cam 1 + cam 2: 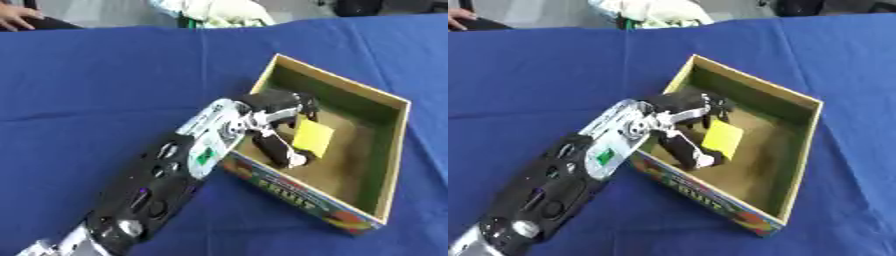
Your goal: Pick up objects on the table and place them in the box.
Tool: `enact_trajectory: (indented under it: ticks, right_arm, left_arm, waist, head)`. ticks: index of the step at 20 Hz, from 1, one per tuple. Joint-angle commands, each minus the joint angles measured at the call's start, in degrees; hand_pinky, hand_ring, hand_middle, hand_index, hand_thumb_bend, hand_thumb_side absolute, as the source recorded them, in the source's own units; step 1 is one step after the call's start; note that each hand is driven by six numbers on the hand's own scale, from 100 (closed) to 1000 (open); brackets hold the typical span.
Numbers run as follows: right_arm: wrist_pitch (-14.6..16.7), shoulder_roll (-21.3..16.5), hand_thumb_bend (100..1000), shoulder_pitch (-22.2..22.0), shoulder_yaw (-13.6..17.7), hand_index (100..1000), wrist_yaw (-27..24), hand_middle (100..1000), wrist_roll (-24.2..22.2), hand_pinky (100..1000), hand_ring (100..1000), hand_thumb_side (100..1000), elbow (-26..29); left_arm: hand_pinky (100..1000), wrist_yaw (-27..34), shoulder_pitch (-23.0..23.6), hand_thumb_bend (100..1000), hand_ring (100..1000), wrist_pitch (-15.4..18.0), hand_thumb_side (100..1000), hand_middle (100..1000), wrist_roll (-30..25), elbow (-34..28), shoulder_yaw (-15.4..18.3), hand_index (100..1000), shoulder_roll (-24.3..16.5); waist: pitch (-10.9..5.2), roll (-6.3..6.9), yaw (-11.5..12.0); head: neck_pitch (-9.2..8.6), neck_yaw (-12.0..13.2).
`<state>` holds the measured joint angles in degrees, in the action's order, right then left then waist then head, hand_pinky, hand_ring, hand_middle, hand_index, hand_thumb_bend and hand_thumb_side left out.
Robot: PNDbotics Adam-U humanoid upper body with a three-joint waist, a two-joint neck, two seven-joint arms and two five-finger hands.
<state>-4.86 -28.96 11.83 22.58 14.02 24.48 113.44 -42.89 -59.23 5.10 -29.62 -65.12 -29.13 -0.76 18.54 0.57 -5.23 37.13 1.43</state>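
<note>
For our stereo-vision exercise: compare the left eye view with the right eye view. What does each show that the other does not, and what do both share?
Only the left eye view shows more of the person's hand at the far left edge. Only the right eye view shows more blue cloth right of the box. Both show the left hand reaching into the box with a yellow flat object between thumb and fingers. The right hand appears in neither.

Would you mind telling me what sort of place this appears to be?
Probably a lab or demo tabletop: a blue cloth covers it, with an open cardboard box and a pale cloth bundle behind.
</note>
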Motion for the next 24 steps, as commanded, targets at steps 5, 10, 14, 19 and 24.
enact_trajectory:
  ticks: [5,10,14,19,24]
  right_arm:
    - [-0.29,-0.66,100,0.36,0.54,829,-0.26,630,-0.3,615,760,1000,1.15]
    - [-0.4,-0.63,100,0.11,0.66,829,-0.22,630,-0.29,613,760,1000,1.15]
    - [-0.42,-0.72,100,0.06,0.68,828,-0.18,630,-0.28,613,760,1000,1.15]
    - [-0.32,-0.92,100,0.04,0.72,829,-0.14,631,-0.12,614,761,1000,1.15]
    - [-0.24,-1.02,100,0.02,0.72,828,-0.13,632,-0.01,613,761,1000,1.15]
  left_arm:
    - [603,-5.06,-0.61,100,728,3.62,291,936,-0.73,2.27,-0.8,694,0.97]
    - [770,-8.96,-0.91,441,860,5.13,918,1000,-2.91,1.91,-0.07,884,0.59]
    - [793,-11.58,-1.4,607,877,4.8,990,1000,-2.65,-0.3,0.8,903,-0.07]
    - [795,-10.93,-1.87,637,880,4.47,1000,1000,-2.57,-3.2,1.8,901,-0.74]
    - [791,-8.67,-2.29,605,879,3.36,985,1000,-2.64,-6.72,2.74,893,-1.55]
  waist:
    - [-0.86,-0.26,-0.24]
    - [-0.92,-0.23,-0.07]
    - [-1.04,-0.29,0.12]
    - [-1.2,-0.41,0.34]
    - [-1.32,-0.5,0.4]
  head:
    - [-0.5,0.26]
    - [-0.41,0.09]
    - [-0.4,0.07]
    - [-0.04,0.13]
    - [0.08,0.35]
